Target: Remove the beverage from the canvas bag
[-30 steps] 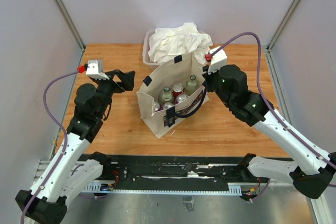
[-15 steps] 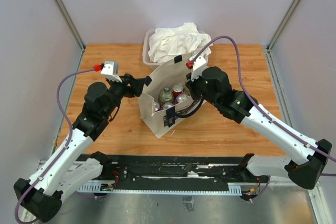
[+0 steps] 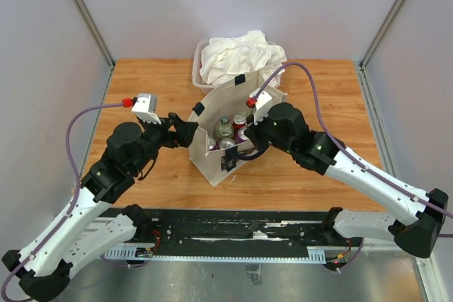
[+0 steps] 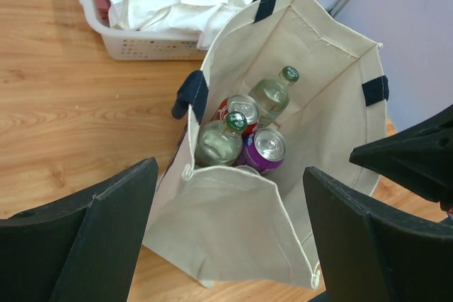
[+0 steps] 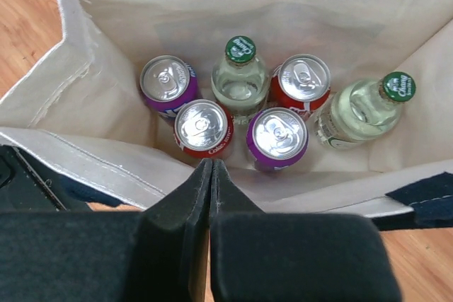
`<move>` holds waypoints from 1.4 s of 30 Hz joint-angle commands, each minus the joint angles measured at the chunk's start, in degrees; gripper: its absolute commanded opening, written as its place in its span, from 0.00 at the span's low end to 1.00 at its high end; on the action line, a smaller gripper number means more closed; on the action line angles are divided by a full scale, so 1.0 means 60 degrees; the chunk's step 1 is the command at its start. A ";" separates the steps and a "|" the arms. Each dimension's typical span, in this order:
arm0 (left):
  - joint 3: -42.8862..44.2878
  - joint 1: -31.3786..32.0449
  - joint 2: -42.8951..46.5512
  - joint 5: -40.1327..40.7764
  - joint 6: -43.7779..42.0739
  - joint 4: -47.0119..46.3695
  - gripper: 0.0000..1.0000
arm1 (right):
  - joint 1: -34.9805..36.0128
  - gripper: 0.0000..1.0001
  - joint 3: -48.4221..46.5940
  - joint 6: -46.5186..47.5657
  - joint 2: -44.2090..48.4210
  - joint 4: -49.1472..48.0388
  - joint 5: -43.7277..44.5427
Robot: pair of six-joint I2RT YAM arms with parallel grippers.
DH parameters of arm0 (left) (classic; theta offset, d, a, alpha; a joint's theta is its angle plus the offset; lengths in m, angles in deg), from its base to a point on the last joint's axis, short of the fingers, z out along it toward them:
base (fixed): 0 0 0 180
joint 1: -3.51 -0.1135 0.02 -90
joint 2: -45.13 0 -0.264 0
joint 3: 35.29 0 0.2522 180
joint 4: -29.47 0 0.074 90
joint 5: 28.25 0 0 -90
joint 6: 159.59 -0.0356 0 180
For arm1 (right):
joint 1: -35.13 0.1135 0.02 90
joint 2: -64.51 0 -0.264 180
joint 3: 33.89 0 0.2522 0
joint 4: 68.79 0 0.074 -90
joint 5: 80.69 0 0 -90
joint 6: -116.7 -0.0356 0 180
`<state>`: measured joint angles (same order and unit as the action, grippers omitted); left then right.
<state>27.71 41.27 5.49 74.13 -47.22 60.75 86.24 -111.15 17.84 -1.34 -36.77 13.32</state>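
Right now, the right tool (image 5: pixel 211 164), shut tight and empty, is hovering over the open canvas bag (image 3: pixel 209 163) on the tabletop (image 3: pixel 141 83), its cans (image 5: pixel 204 127) and bottles (image 5: pixel 241 83) standing upright just beneath, while the left tool (image 4: pixel 230 167) is hanging wide open and empty beside the bag's left wall.

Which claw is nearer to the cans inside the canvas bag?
Right. The right claw, shut, hangs over the cans at the mouth of the canvas bag; the left claw, open, is outside, beside its left wall.
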 commanded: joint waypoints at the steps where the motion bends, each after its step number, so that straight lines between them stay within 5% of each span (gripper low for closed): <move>1: 0.0287 0.0134 0.0212 0.0341 0.0615 0.1237 0.89 | 0.0343 0.01 0.0250 -0.0260 0.0249 0.0249 -0.0159; 15: -0.0866 0.0716 -0.0023 -0.1005 0.1891 0.0469 0.87 | 0.1036 0.01 0.0851 -0.0545 0.0203 0.0487 0.0518; 42: -0.1432 0.0841 -0.0656 -0.0857 0.2182 -0.1330 0.91 | 0.1482 0.01 0.0371 -0.0127 -0.0267 0.1000 0.0756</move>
<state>19.05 45.66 4.53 69.11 -33.73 54.37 93.65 -107.11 15.85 -2.74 -33.32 17.29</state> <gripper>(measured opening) 0.917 0.010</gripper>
